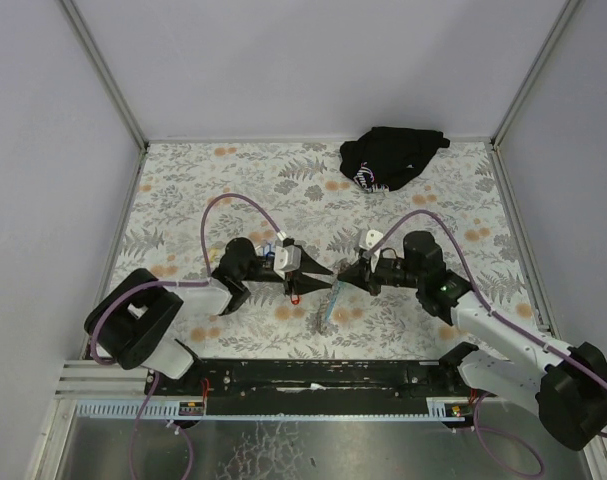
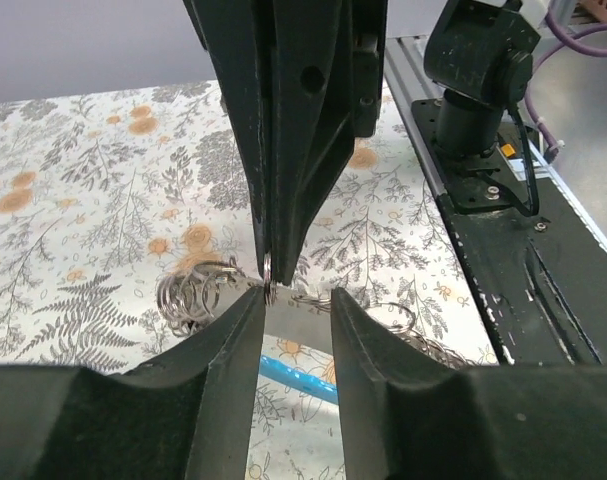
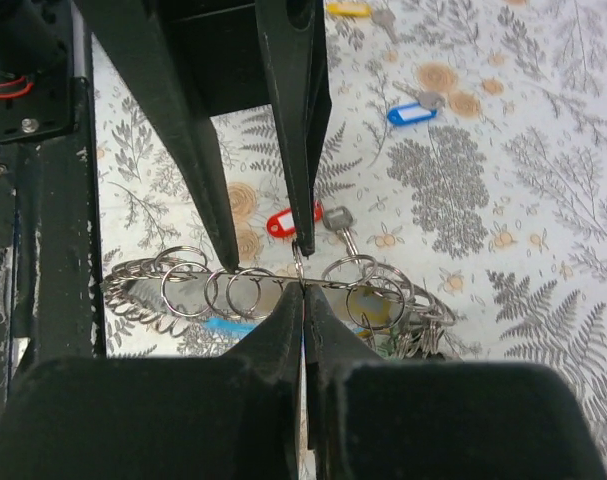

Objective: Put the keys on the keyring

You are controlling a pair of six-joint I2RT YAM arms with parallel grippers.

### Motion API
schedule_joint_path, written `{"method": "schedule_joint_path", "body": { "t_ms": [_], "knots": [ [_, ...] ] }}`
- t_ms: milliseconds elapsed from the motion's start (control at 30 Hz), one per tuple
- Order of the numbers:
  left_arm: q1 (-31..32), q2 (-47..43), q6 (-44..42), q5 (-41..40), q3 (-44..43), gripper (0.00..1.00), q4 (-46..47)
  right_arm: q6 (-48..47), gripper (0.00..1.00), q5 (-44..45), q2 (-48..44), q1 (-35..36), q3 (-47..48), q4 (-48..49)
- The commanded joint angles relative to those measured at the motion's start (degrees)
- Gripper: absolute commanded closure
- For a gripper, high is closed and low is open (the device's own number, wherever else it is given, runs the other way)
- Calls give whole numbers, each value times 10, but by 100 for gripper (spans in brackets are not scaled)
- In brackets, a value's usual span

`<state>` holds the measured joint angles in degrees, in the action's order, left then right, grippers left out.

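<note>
Slipping risk: small metal keyring (image 2: 268, 268) is pinched edge-on by just the tips of the right gripper (image 3: 303, 297), fingers pressed together on thin wire; a small tug would likely twist it or pop it out.
Left gripper (image 2: 295, 300): fingers spread, holding nothing as far as I can tell, tips just beside the ring; closing off-line would probably knock the ring instead of catching it.
Tangle risk: row of linked loose metal rings (image 3: 238, 293) sits right at the pinch point, and the pale grey strip with a light-blue strip is beside the rings; either could snag or drag.
Keys: red-tagged metal key (image 3: 283, 222) on the tabletop near the fingers, blue-tagged key (image 3: 411, 113) and yellow-tagged key (image 3: 348, 8) further off; none visibly threaded; tiny, easy to mis-grab.
Surface: tabletop (image 1: 233, 180) has a grey fern and orange flower print; the busy pattern hides metal.
Room: plain pale walls (image 1: 313, 60), crumpled black cloth bundle (image 1: 388, 158) at the far edge, black rail (image 1: 313, 378) at the near edge.
</note>
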<state>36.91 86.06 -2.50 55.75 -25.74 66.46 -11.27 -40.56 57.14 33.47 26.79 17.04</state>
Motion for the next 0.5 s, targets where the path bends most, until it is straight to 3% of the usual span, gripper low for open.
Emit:
{"method": "schedule_joint_path", "body": {
  "t_ms": [0, 233, 467],
  "knots": [
    [3, -20, -68, -11, -16, 67, -84, -48, 100, 51, 14, 11, 104, -193],
    [3, -29, -76, -27, -10, 65, -92, -107, 100, 160, 83, 67, 239, -403],
    [3, -8, -35, -24, 4, 64, -17, -132, 100, 235, 147, 110, 326, -502]
  ]
}}
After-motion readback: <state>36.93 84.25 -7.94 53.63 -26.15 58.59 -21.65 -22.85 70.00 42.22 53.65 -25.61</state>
